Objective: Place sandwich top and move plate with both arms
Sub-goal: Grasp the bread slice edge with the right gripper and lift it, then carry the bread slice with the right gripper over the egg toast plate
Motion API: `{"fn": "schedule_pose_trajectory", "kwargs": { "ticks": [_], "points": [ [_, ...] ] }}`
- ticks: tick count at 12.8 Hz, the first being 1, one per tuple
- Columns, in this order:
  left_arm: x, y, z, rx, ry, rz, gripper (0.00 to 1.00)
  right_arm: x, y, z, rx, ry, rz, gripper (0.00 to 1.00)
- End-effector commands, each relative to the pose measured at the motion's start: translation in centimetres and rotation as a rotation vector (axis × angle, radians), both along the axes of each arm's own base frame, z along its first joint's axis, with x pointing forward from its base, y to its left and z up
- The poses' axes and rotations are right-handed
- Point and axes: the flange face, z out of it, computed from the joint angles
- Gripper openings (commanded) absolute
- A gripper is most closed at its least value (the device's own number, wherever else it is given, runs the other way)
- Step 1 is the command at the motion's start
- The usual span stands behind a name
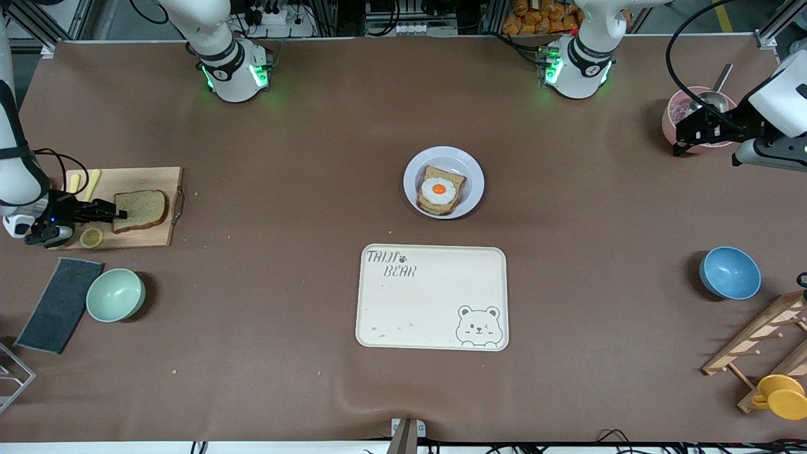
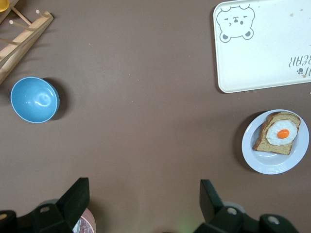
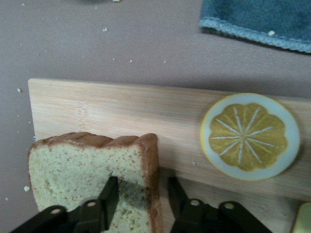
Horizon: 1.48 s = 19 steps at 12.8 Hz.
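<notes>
The sandwich top (image 1: 142,210), a plain brown bread slice, lies flat on a wooden cutting board (image 1: 151,176) at the right arm's end of the table. My right gripper (image 1: 117,212) is open and low at the slice's edge. In the right wrist view (image 3: 143,188) one finger (image 3: 111,191) rests over the slice (image 3: 77,165) and the other stands over the board just outside the crust. The lavender-white plate (image 1: 473,167) sits mid-table and holds an egg-topped bread slice (image 1: 440,189). My left gripper (image 1: 681,140) is open and empty, up over a pink bowl (image 1: 678,113); the plate also shows in the left wrist view (image 2: 252,160).
A lemon slice (image 1: 91,238) and yellow sticks (image 1: 88,184) share the board. A cream bear tray (image 1: 435,296) lies nearer the camera than the plate. A green bowl (image 1: 115,294), dark cloth (image 1: 60,304), blue bowl (image 1: 730,272), wooden rack (image 1: 763,340) and yellow cup (image 1: 782,396) stand near the table's ends.
</notes>
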Motion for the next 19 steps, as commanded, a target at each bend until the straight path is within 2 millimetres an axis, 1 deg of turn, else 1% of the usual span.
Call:
{"fn": "schedule_pose_trajectory", "kwargs": {
  "ticks": [1, 5, 8, 10, 11, 12, 13, 14, 16, 17, 18, 19],
  "points": [
    [-0.3, 0.2, 0.6, -0.014, -0.011, 0.007, 1.00, -0.1, 0.4, -0.7, 0.031, -0.009, 0.015, 0.00],
    [-0.2, 0.3, 0.6, -0.016, -0.013, 0.009, 1.00, 1.2, 2.2, 0.6, 0.050, 0.001, 0.051, 0.00],
    [0.0, 0.5, 0.8, -0.015, -0.026, 0.014, 1.00, 3.7, 5.2, 3.9, 0.069, 0.021, 0.098, 0.00],
    [0.0, 0.8, 0.9, -0.015, -0.028, 0.019, 1.00, 6.1, 8.8, 6.6, 0.089, 0.058, 0.135, 0.00],
    [-0.1, 0.8, 0.8, -0.015, -0.027, 0.017, 1.00, 7.1, 10.6, 8.1, 0.081, 0.100, 0.097, 0.00],
    [-0.1, 0.8, 0.8, -0.015, -0.027, 0.017, 1.00, 8.3, 13.2, 9.7, 0.081, 0.153, 0.083, 0.00],
    [-0.1, 0.8, 0.8, -0.015, -0.026, 0.019, 1.00, 9.1, 15.3, 11.0, 0.084, 0.190, 0.090, 0.00],
    [0.0, 0.9, 0.8, -0.015, -0.026, 0.022, 1.00, 9.7, 17.7, 11.8, 0.088, 0.221, 0.111, 0.00],
    [-0.1, 0.8, 0.9, -0.015, -0.028, 0.019, 1.00, 11.0, 23.3, 14.7, 0.051, 0.236, 0.122, 0.00],
    [-0.1, 0.8, 0.9, -0.015, -0.028, 0.020, 1.00, 11.3, 26.2, 15.1, 0.031, 0.266, 0.107, 0.00],
    [-0.1, 0.8, 0.8, -0.015, -0.026, 0.019, 1.00, 11.7, 29.0, 15.6, 0.051, 0.271, 0.087, 0.00],
    [-0.1, 0.8, 0.8, -0.015, -0.027, 0.017, 1.00, 12.0, 31.2, 15.8, 0.101, 0.268, 0.075, 0.00]
  ]
}}
